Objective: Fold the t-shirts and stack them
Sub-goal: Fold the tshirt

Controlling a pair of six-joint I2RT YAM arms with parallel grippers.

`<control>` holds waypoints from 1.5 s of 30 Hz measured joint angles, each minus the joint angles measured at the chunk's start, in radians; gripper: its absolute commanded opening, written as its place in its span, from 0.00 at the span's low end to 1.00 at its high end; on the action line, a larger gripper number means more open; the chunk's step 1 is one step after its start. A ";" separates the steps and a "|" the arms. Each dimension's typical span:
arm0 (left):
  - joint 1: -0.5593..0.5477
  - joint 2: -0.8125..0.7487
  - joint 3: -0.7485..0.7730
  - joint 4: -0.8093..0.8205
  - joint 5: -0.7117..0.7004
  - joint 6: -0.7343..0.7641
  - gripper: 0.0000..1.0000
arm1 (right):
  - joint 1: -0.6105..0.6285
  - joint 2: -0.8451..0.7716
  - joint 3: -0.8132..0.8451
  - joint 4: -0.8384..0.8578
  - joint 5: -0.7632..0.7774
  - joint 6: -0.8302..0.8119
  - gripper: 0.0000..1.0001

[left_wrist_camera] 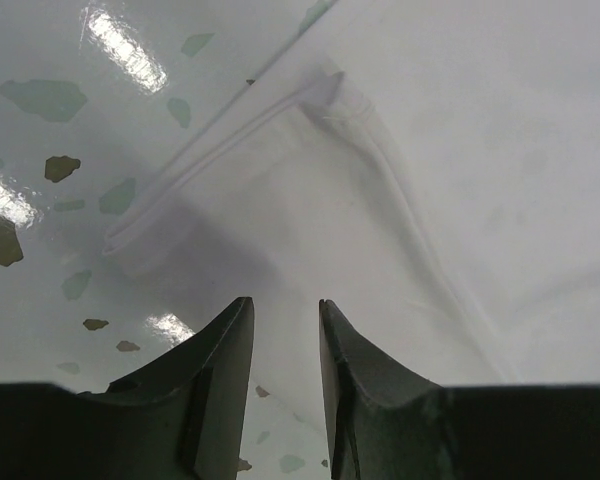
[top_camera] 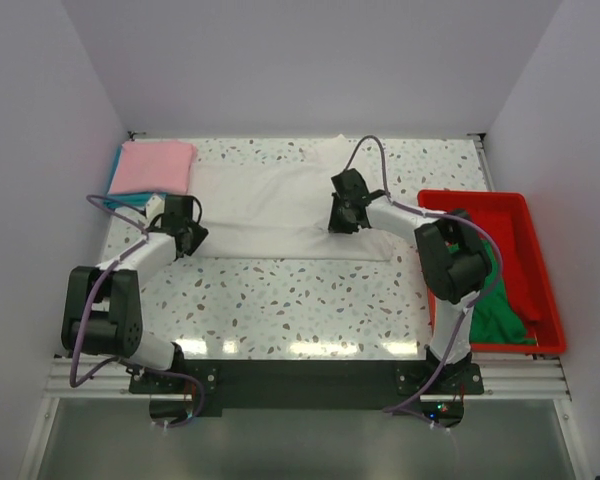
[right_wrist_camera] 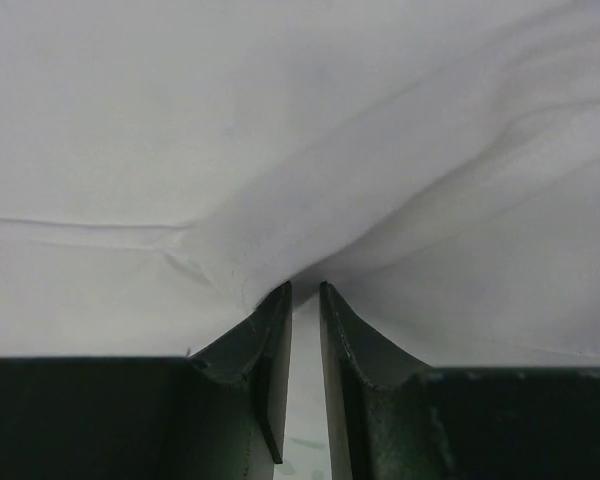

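White t-shirt [top_camera: 270,205] lies flat mid-table [top_camera: 310,300] as a wide band, long axis left-right. Left gripper [left_wrist_camera: 285,305] sits low at the shirt's left end. Its fingers are a little apart with only flat cloth and tabletop showing in the gap, so nothing is pinched. The doubled hem edge lies just ahead of the tips. Right gripper [right_wrist_camera: 302,288] is on the shirt's right part, with its fingers nearly together. A ridge of white cloth is bunched right at the tips and the wrinkles radiate from there, so it reads as a pinch on the fabric. Pink t-shirt [top_camera: 158,165] is folded at the far-left corner on top of the teal t-shirt [top_camera: 118,180], of which only the left and near edges show. Green t-shirt [top_camera: 500,315] lies crumpled in the red tray [top_camera: 520,215] on the right, partly behind the right arm.
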 measured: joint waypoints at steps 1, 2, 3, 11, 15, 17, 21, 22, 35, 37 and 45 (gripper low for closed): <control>0.000 0.004 0.000 0.000 -0.002 0.000 0.37 | 0.000 0.010 0.020 0.001 0.005 0.000 0.22; 0.000 0.007 0.000 0.000 -0.003 0.000 0.37 | 0.000 0.022 0.047 -0.003 0.009 -0.001 0.22; 0.000 0.010 0.000 0.000 -0.004 0.000 0.37 | 0.000 0.035 0.074 -0.003 0.011 -0.002 0.22; 0.000 0.049 0.000 -0.008 -0.028 -0.003 0.38 | 0.000 0.121 0.241 -0.039 0.014 -0.013 0.24; 0.000 0.055 -0.001 -0.009 -0.029 -0.003 0.38 | 0.000 0.192 0.352 -0.073 0.014 -0.031 0.27; 0.000 0.055 -0.001 -0.008 -0.029 -0.002 0.41 | 0.000 0.226 0.407 -0.083 0.012 -0.043 0.31; 0.000 0.050 -0.001 -0.008 -0.024 0.003 0.51 | 0.000 0.280 0.514 -0.117 0.013 -0.074 0.42; 0.001 0.043 -0.001 -0.008 -0.023 0.004 0.54 | 0.000 0.283 0.528 -0.124 0.016 -0.082 0.47; 0.085 -0.174 -0.023 -0.063 -0.028 0.001 0.69 | -0.037 0.010 0.311 -0.137 0.091 -0.118 0.57; 0.100 -0.187 -0.046 -0.069 -0.028 0.001 0.69 | -0.047 -0.111 0.168 -0.133 0.090 -0.100 0.57; 0.108 -0.181 -0.119 -0.076 -0.006 -0.008 0.67 | -0.092 -0.373 -0.196 -0.095 0.081 -0.044 0.61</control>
